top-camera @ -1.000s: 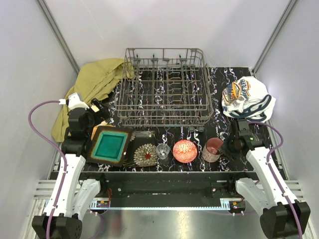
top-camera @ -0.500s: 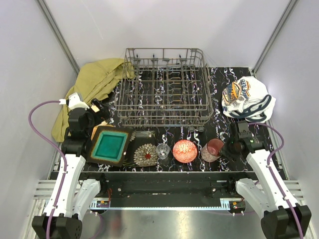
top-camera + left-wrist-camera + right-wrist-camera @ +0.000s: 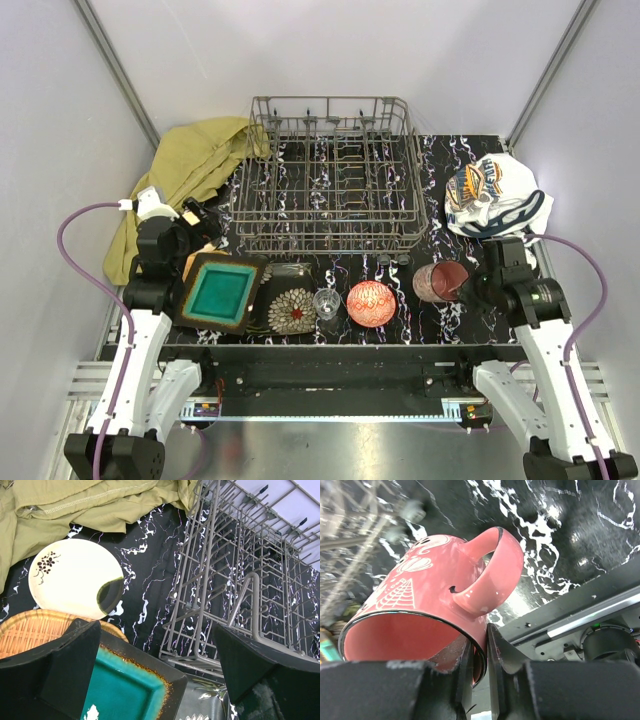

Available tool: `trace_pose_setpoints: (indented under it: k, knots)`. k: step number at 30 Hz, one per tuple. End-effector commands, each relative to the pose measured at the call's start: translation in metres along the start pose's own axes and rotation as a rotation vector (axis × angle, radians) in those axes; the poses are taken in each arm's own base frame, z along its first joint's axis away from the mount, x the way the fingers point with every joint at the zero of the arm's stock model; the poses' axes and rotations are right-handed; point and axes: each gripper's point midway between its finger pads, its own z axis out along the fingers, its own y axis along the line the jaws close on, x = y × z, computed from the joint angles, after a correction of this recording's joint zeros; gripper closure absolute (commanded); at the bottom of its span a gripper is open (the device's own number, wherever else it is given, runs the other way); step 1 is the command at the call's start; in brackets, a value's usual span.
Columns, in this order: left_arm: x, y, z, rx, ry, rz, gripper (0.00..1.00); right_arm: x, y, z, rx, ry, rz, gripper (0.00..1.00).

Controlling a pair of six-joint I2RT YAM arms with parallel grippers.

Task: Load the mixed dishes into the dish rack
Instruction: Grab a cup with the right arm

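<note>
Cup (image 3: 420,610), pink, lies tipped with its mouth toward the right end effector (image 3: 479,652). That end effector pinches the cup's wall just below the handle, one finger inside the rim and one outside. The cup is near the front right corner of the dish rack (image 3: 330,243), over the dark desk (image 3: 450,160). The left end effector (image 3: 156,680) is spread wide and holds nothing, above the teal plate (image 3: 125,690).
</note>
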Motion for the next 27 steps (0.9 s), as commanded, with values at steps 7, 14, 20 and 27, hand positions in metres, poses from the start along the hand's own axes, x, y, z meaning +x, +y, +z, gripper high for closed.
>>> trace_pose_setpoints:
  k: [7, 14, 20, 27]
  knots:
    - [-0.032, -0.019, -0.016, 0.066, -0.068, 0.020, 0.01, -0.041, 0.042, -0.073, -0.194, -0.160, 0.022, 1.00]
    - [-0.047, -0.049, -0.040, 0.213, -0.059, 0.081, 0.01, -0.055, 0.087, -0.115, -0.379, -0.162, -0.060, 1.00]
    - [-0.068, -0.084, -0.071, 0.375, -0.086, 0.091, 0.01, -0.068, 0.129, -0.121, -0.484, -0.140, -0.161, 1.00]
    - [-0.083, -0.126, -0.093, 0.567, -0.049, 0.044, 0.01, -0.084, 0.194, -0.148, -0.719, -0.117, -0.244, 1.00]
